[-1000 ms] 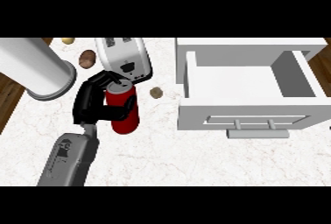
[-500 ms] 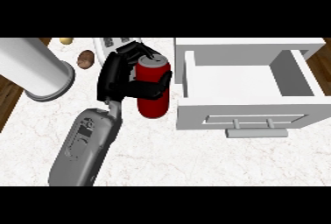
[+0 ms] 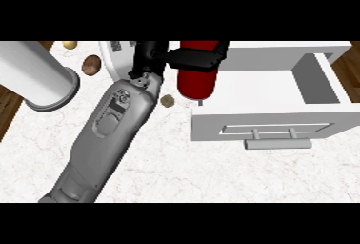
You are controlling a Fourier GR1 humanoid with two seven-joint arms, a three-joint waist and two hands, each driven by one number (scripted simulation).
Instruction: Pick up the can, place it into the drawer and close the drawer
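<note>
The red can (image 3: 197,81) is held upright off the counter, my left hand (image 3: 163,56) shut on its upper part with fingers curled across it. It hangs over the left wall of the open white drawer (image 3: 264,125), partly above the drawer's inside (image 3: 253,88). The can's top is cut off by the upper edge of my view. The drawer's bar handle (image 3: 276,143) faces me. My right hand does not show.
A large pale cylinder (image 3: 38,76) stands at the left. Small brown round things (image 3: 91,65) (image 3: 167,100) and a yellowish one (image 3: 69,45) lie on the marble counter (image 3: 211,171). A white object (image 3: 116,47) sits behind the hand. Wooden floor (image 3: 349,71) shows past the edges.
My left hand has carried the can up and to the right, from the counter beside the cylinder to the drawer's left wall. The forearm has swung in after it.
</note>
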